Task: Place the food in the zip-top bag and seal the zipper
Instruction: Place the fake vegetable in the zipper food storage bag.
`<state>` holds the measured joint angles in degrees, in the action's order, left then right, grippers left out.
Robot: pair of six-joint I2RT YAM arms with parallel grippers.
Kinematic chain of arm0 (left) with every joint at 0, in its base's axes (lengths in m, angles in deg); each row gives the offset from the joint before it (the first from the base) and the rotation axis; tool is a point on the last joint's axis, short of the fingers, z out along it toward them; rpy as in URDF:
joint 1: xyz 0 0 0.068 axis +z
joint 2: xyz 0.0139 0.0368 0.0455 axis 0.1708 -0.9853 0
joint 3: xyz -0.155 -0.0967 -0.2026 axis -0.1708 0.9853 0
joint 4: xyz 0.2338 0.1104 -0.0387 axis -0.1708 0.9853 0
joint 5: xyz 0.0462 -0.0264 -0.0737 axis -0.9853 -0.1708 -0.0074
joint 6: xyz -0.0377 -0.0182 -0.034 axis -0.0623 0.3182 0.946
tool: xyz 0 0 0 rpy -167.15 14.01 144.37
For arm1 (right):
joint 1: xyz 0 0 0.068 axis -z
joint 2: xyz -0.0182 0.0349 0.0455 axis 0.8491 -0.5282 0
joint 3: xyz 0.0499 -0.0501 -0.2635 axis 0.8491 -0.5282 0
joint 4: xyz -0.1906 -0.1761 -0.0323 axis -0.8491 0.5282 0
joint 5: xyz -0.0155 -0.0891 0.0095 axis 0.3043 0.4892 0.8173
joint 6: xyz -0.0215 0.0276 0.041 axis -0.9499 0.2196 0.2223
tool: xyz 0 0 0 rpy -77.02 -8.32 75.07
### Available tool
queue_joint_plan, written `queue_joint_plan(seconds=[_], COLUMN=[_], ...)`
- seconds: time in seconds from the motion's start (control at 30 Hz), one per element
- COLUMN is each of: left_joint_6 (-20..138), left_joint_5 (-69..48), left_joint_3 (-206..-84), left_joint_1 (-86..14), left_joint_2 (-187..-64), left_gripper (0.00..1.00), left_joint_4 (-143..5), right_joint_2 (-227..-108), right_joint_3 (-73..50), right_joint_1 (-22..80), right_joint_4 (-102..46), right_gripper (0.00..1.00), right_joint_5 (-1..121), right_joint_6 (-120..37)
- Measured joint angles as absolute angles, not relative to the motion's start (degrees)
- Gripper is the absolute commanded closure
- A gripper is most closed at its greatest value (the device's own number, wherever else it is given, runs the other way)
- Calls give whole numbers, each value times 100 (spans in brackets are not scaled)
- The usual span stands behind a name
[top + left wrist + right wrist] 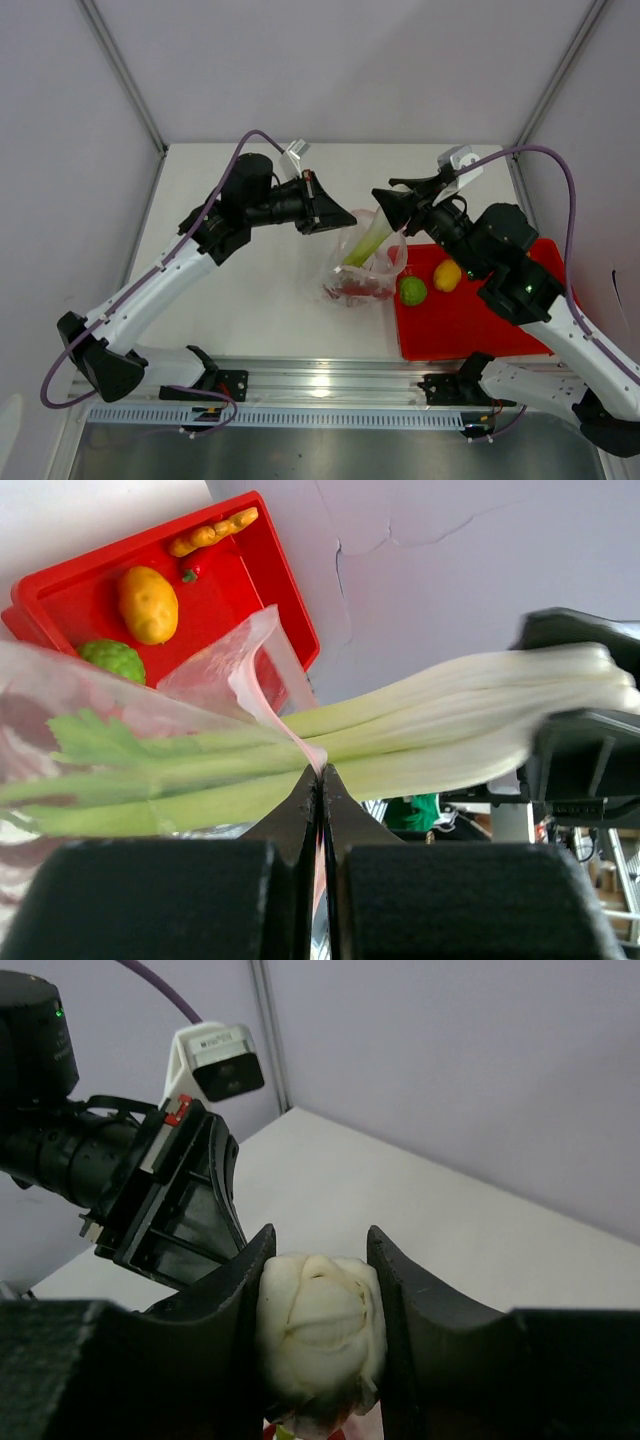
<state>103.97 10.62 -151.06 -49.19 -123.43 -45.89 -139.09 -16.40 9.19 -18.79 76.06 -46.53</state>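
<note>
The clear zip-top bag (362,270) hangs in the middle of the table with a red piece inside. My left gripper (345,217) is shut on the bag's pink-red zipper strip (262,705) and holds the mouth up. My right gripper (385,205) is shut on the pale end of the long pale-green stalk (366,243), whose leafy end reaches down into the bag. The stalk (420,725) crosses the left wrist view; its white end (318,1325) sits between the right fingers. A round green fruit (412,290) and a yellow piece (447,275) lie in the red tray (470,320).
The red tray lies right of the bag, near the table's front edge. In the left wrist view it (70,605) also holds an orange piece (210,533) and a small red piece (190,572). The two grippers are close together above the bag. Walls enclose the table.
</note>
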Motion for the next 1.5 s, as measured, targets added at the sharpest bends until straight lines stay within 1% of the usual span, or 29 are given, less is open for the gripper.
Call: queue_joint_plan(seconds=[0.37,0.47,0.57,0.7,1.03,1.13,1.2,1.23,1.27,1.3,1.37,1.4,1.47,1.5], left_joint_6=[10719,10806,10918,11068,11364,11412,11462,11486,11508,11512,11530,11543,11545,11541], left_joint_5=[1003,1023,1032,1093,1172,1176,1183,1189,1196,1198,1198,1198,1198,1198], left_joint_3=[-15104,-15102,-15067,-15039,-14960,-14883,-14774,-14709,-14650,-14612,-14538,-14512,-14470,-14464], left_joint_1=[-4901,-4901,-4899,-4893,-4869,-4869,-4869,-4869,-4869,-4869,-4869,-4869,-4869,-4869], left_joint_2=[-12439,-12439,-12439,-12439,-12316,-12295,-12295,-12290,-12288,-12288,-12286,-12281,-12251,-12231], left_gripper=[99,100,99,99,99,99,99,99,99,99,99,100,100,100], left_joint_4=[-4613,-4702,-4853,-4910,-5041,-5091,-5190,-5233,-5251,-5255,-5266,-5279,-5279,-5277], right_joint_2=[-14055,-13987,-13871,-13854,-13806,-13664,-13640,-13649,-13668,-13699,-13797,-13852,-13928,-13948], right_joint_3=[-1557,-1845,-2398,-2988,-3209,-3572,-3747,-3821,-3876,-3919,-3948,-3948,-3948,-3939], right_joint_1=[903,888,851,600,82,-111,-161,-172,-165,-133,1,82,213,257], right_joint_4=[-1949,-2062,-2283,-2652,-3177,-3295,-3306,-3304,-3295,-3293,-3275,-3266,-3203,-3133], right_gripper=[100,100,100,100,100,92,89,80,74,60,48,32,22,5], right_joint_5=[7711,7669,7639,7824,8565,8782,8854,8902,8939,8952,8941,8939,8954,8983], right_joint_6=[-5462,-5560,-5589,-5678,-6089,-6004,-5904,-5829,-5746,-5628,-5361,-5178,-4839,-4684])
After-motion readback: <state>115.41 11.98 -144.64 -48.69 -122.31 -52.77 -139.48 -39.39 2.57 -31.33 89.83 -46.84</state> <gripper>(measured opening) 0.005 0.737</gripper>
